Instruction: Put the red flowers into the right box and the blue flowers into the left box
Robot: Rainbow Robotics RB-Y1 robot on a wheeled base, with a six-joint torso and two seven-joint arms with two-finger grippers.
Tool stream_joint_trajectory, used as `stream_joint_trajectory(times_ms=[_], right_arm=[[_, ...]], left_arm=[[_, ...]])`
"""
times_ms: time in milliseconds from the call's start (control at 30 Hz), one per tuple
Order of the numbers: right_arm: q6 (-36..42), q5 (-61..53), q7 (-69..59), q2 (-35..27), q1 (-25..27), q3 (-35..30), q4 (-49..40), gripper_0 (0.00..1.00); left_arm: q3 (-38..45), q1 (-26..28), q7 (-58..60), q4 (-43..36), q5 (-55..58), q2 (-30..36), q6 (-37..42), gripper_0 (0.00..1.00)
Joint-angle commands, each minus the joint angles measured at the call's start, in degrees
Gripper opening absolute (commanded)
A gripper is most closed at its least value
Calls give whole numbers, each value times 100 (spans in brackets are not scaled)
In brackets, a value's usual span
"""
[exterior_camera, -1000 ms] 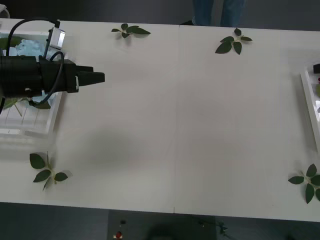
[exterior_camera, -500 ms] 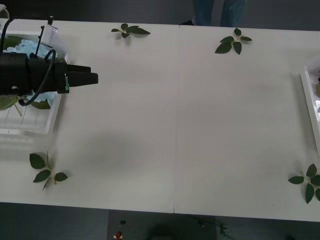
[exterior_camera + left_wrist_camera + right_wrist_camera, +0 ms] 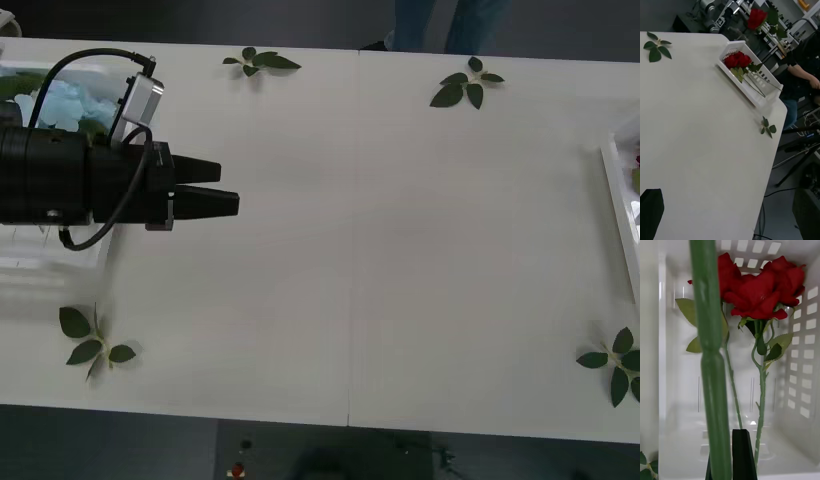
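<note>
The table (image 3: 380, 250) carries no loose blooms. The left gripper (image 3: 225, 201) has slid out from over the left box (image 3: 60, 262) at the left edge — jaws open, empty; blue flowers (image 3: 62, 103) delivered. The right gripper (image 3: 741, 450) clamps a red-flower stem (image 3: 711, 363) over the right box (image 3: 801, 363) — last rose pending.

Table (image 3: 400, 250) centre bare; 4 leaf sprigs (image 3: 465, 82) near edges.
</note>
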Motion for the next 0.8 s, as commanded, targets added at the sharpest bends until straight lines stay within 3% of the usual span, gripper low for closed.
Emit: stream_joint_trajectory(times_ms=[33, 100, 133, 167, 200, 800], right_arm=[[-15, 71, -59, -10, 51, -64, 120, 9], [-15, 89, -50, -10, 51, -73, 137, 50], [-15, 89, -41, -10, 51, -73, 137, 77], [-15, 89, -32, -19, 51, -73, 137, 93], [-15, 89, -24, -10, 51, -73, 137, 100], [-59, -157, 47, 52, 42, -73, 85, 100]], left_arm=[[209, 102, -195, -572, 208, 353, -279, 100], [218, 173, -195, -792, 260, 493, -499, 100], [209, 226, -195, -924, 260, 572, -639, 100], [209, 243, -195, -977, 260, 590, -701, 100], [209, 269, -195, -1082, 260, 625, -824, 100], [209, 243, -687, -1214, -285, 572, -1140, 100]])
